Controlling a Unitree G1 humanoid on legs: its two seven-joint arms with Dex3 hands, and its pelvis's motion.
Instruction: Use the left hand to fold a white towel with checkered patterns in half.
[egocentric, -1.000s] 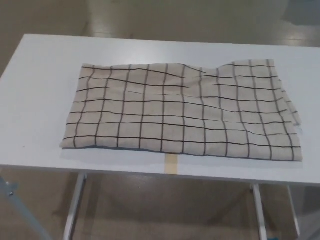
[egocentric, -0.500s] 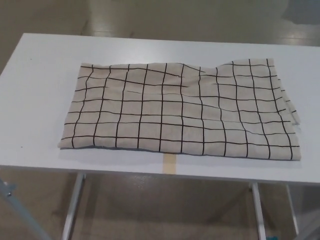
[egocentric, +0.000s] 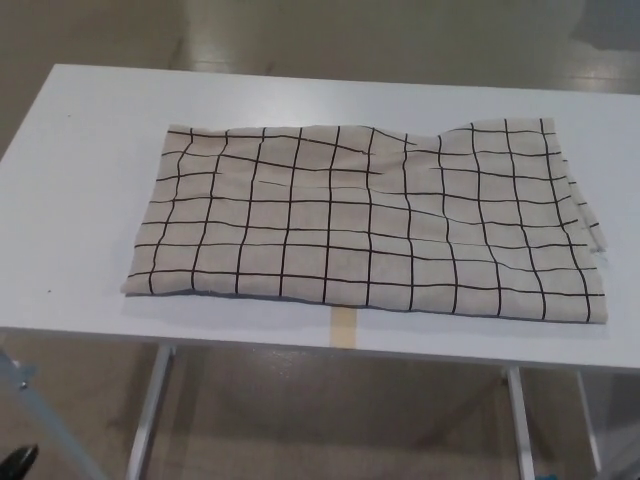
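Observation:
The white towel with a black checkered grid (egocentric: 365, 220) lies spread out on the white table (egocentric: 80, 150), long side running left to right. Its surface has slight wrinkles near the top middle, and its right edge shows layered hems. A small black shape (egocentric: 14, 462) peeks in at the bottom left corner, below the table's front edge; it appears to be part of my left hand. It is well apart from the towel. My right hand does not show.
A strip of tan tape (egocentric: 343, 327) sits on the table's front edge below the towel's middle. Metal table legs (egocentric: 150, 410) stand under the front edge over a shiny floor. Bare table surface lies left of and behind the towel.
The whole picture has shifted slightly, so the camera moved; the towel has not. A small black shape has appeared at the bottom left corner.

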